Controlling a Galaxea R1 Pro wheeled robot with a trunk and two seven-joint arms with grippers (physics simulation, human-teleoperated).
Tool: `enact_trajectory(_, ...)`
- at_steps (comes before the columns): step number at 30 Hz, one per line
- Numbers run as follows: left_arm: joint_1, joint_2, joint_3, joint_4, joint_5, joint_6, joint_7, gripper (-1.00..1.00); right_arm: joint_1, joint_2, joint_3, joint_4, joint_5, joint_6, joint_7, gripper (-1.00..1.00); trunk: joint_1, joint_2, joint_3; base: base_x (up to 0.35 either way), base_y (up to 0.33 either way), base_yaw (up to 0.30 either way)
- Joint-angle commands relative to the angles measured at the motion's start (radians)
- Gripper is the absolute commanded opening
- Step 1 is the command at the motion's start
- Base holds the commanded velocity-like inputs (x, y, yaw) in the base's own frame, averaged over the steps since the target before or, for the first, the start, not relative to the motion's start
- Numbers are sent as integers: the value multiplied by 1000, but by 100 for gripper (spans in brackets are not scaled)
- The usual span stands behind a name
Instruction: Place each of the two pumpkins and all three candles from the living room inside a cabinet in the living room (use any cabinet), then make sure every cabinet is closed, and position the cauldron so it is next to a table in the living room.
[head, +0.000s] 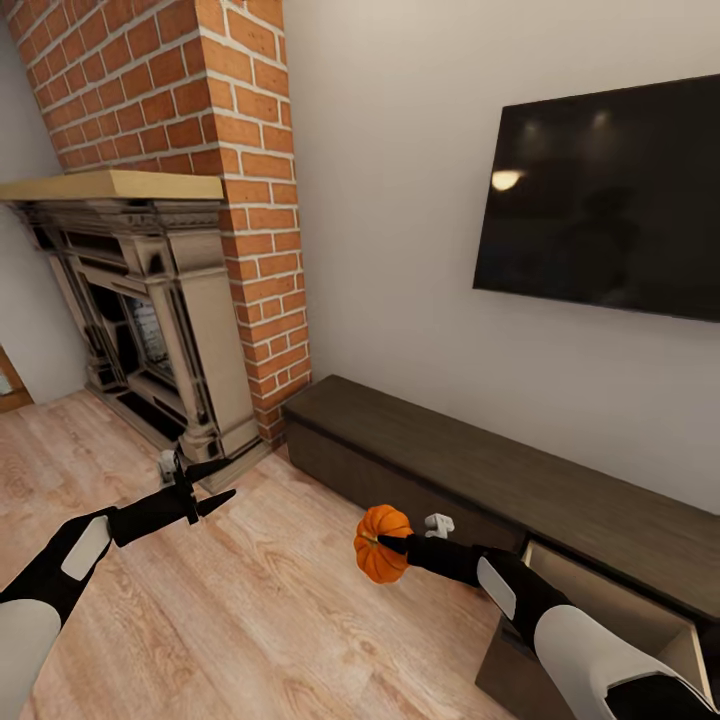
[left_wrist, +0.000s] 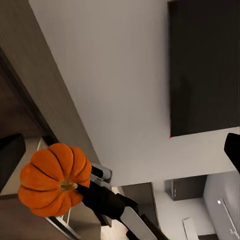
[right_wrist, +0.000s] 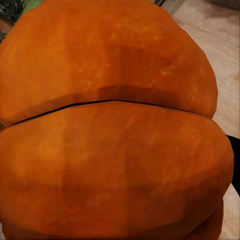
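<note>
- The right gripper (head: 392, 545) pinches a small, ribbed orange pumpkin (head: 381, 542), holding it in the air above the light wood plank floor (head: 240, 620), just in front of the long, low dark brown wood cabinet (head: 480, 470).
- In the left wrist view the same pumpkin (left_wrist: 54, 179) shows its short stem, with the black right arm (left_wrist: 107, 202) reaching in behind it.
- In the right wrist view the pumpkin's orange skin (right_wrist: 110, 130) sits very close to the lens; the fingers themselves cannot be made out there.
- One cabinet drawer (head: 610, 610) stands pulled out beside the right arm, its pale beige interior exposed.
- The left gripper (head: 200, 490) hangs over the floor near the base of the ornate dark fireplace (head: 140, 320), holding nothing; its dark fingers appear spread, though the angle makes this hard to confirm.
- A red brick chimney (head: 200, 90) rises above the fireplace's pale mantel shelf (head: 120, 184).
- A large black screen (head: 610, 200) is mounted on the pale wall (head: 390, 200) above the cabinet.
</note>
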Motion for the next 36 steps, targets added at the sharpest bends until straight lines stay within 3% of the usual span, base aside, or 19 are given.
enact_trajectory(1,-1,-1,1,0,-2,4,-3,100,0,2,4,-3,-10,8,-2,-100,-4,7,2,0,0,0)
enact_trajectory(14,-1,-1,1,4,-2,4,0,100,0,-1,4,-3,-10,7,0,-100,-54,98,43,0,0,0)
enact_trajectory(36,-1,0,1,43,-2,-2,0,100,-1,3,4,-7,-10,6,4,-100,-54,98,41,0,0,24)
